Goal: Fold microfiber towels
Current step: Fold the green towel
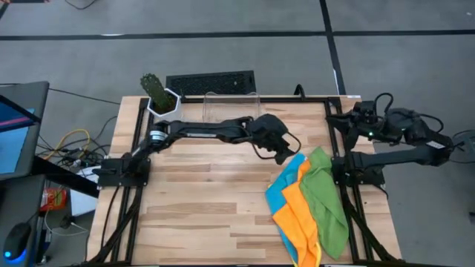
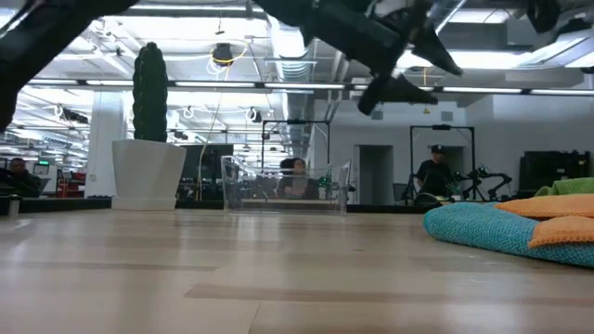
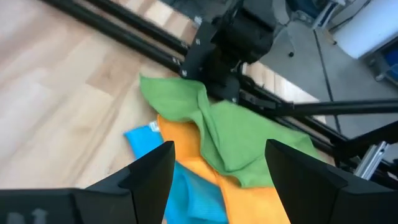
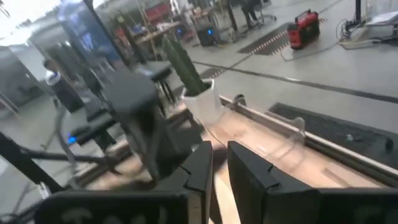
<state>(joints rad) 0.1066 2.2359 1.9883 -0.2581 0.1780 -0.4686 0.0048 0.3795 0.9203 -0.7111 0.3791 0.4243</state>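
Spread wide, the left gripper (image 3: pixel 221 171) is being held above the towel pile, with the green towel (image 3: pixel 239 140) lying just beyond its fingers (image 3: pixel 152 171), atop the orange towel (image 3: pixel 205 165) and blue towel (image 3: pixel 152 140). Farther right, the right gripper (image 4: pixel 219 169) is being kept aloft, its fingers narrowly parted, nothing held. Two layers may be pinched together, since the cloths are overlapping.

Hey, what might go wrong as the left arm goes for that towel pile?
The open left gripper hovers above overlapping green towel, orange towel and blue towel, so it may pinch several layers at once. The pile lies close to the table's right edge, so dragging may catch the frame rail.
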